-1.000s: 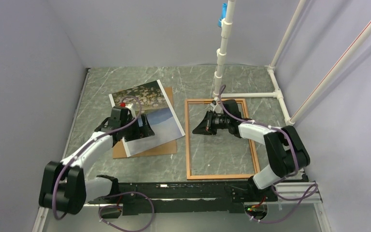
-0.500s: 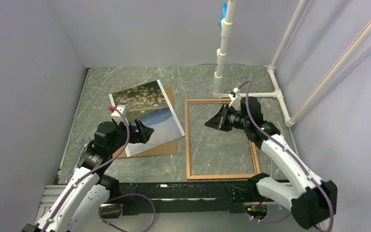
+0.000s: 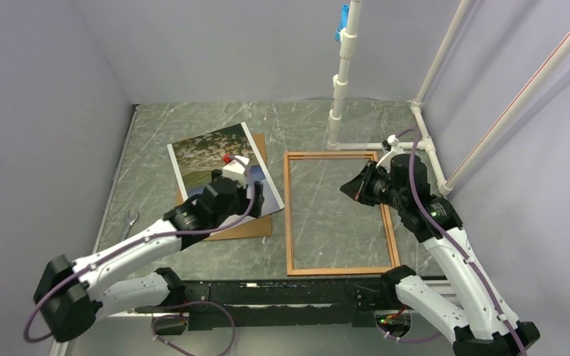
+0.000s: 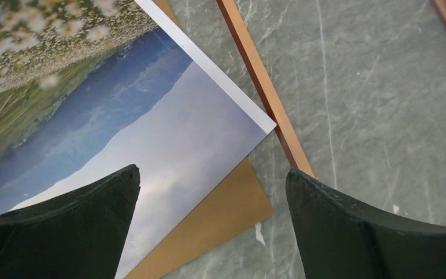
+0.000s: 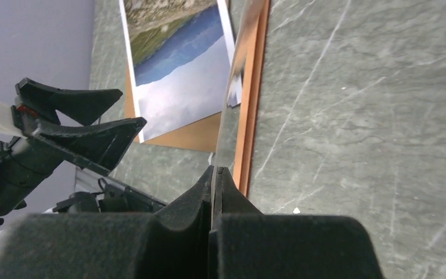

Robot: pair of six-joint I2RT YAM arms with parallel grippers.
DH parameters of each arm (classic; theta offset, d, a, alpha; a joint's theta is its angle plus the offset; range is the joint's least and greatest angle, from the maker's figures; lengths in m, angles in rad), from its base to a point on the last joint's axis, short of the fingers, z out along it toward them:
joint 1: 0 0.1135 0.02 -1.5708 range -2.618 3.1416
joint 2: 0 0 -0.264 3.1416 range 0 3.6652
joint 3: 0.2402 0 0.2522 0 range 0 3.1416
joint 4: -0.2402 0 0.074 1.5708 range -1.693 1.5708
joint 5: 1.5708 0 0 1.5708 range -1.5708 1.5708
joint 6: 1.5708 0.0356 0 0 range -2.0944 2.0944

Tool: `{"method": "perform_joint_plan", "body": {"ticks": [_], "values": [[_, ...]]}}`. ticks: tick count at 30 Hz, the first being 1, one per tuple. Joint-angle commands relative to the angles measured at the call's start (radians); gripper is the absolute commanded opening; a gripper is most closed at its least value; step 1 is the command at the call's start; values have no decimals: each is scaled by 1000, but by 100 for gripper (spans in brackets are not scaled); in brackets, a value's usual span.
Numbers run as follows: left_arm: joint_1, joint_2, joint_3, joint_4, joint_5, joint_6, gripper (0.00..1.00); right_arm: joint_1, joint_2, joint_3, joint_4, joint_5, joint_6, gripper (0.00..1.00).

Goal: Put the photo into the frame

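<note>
Top external view has the photo [image 3: 219,167] lying picture-side up on a brown backing board [image 3: 252,228]. It's twisted a bit, so its corners hang past the board's edges. The meadow end points toward 12 o'clock and the pale sky end toward 5 o'clock. The frame [image 3: 288,222] lies flat on the marble tabletop [image 3: 193,122] at 3 o'clock from the photo, and the marble shows right through it.

The left gripper [image 3: 256,199] hangs over the photo's sky-end corner. In the left wrist view its fingers [image 4: 93,203] are spread wide with nothing between them. Below the gap are the photo's white-bordered corner, a wedge of backing board and the frame's left rail. That corner comes right up to the rail. Touching or not, can't tell.

The right gripper [image 3: 347,188] is over the far half of the frame, roughly 1 o'clock from its middle. In the right wrist view its fingers are pressed together on what looks like a clear pane [image 5: 232,99], seen nearly edge-on. The pane runs up out of the seam between them, alongside the orange rail.

Other bits: a small wrench [image 3: 128,222] at 8 o'clock from the board, and a white pipe stand [image 3: 339,96] at 12 o'clock from the frame.
</note>
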Motion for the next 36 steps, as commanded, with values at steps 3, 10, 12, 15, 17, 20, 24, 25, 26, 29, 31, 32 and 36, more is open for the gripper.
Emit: {"method": "perform_joint_plan", "body": {"ticks": [3,10,12,15,17,20,24,25,26,29,31,32,36], "values": [[-50,232,138,46,-56,-69,99,-4,-36,181,-148,180,-57,0],[-97,485,260,58,51,-179,89,-5,-27,325,-284,300,-106,0],[-114,575,313,27,52,-191,87,-4,-27,344,-303,309,-110,0],[-120,684,414,-54,50,-221,78,-4,-29,366,-319,311,-108,0],[-125,741,455,-107,48,-240,74,-4,-31,368,-324,314,-108,0],[-129,805,487,-162,42,-271,61,-4,-26,372,-331,318,-110,0],[-131,851,488,-197,52,-304,49,-4,-29,366,-316,304,-108,0],[-132,854,482,-199,51,-310,47,-4,-28,361,-310,299,-109,0],[-132,854,474,-198,52,-316,44,-5,-26,360,-306,295,-112,0],[-132,856,455,-204,52,-330,34,-4,-14,360,-302,284,-118,0],[-131,858,459,-226,46,-329,21,-4,-10,361,-301,274,-122,0],[-130,859,464,-236,42,-327,16,-4,-16,354,-294,265,-124,0],[-115,853,465,-273,23,-325,0,-4,-37,319,-270,244,-128,0]]}}
